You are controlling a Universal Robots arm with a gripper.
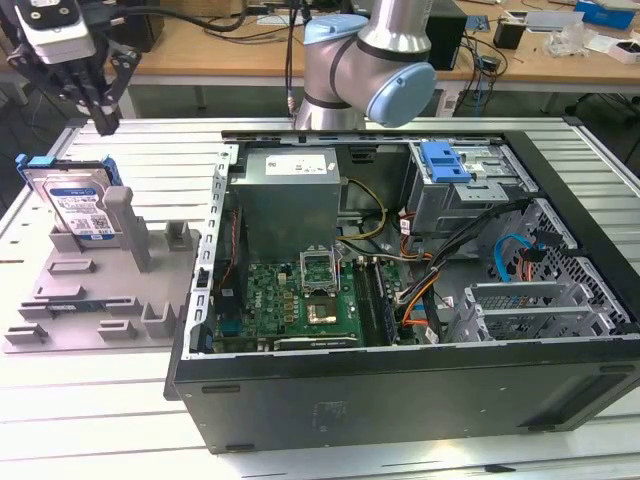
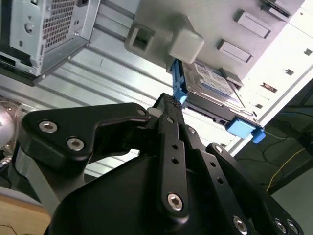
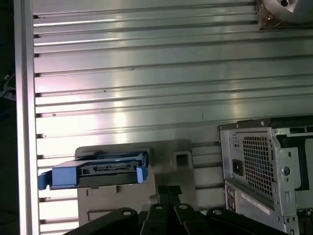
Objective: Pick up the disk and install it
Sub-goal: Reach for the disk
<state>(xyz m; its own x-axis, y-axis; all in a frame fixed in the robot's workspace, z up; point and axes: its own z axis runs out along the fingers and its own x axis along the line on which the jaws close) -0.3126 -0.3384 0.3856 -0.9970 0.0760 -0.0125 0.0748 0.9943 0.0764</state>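
Note:
The disk (image 1: 75,205) leans on edge in a slot at the back of a grey fixture (image 1: 100,300), at the exterior view's left. It is a silver drive with a blue-and-white label and a blue carrier frame. My gripper (image 1: 103,125) hangs just above and a little behind it, fingers pressed together with nothing between them. The second wrist view has the shut fingertips (image 2: 168,104) close to the disk (image 2: 210,83) and its blue frame end. In the first wrist view the disk (image 3: 98,169) is seen edge-on, with the gripper (image 3: 168,188) beside it.
An open computer case (image 1: 200,330) lies on the ribbed metal table (image 1: 90,420), at the exterior view's right of the fixture. Inside are a grey power-supply box (image 1: 290,195), a motherboard (image 1: 300,300) and a drive bay with a blue latch piece (image 1: 445,160). The arm's base (image 1: 360,60) stands behind the case.

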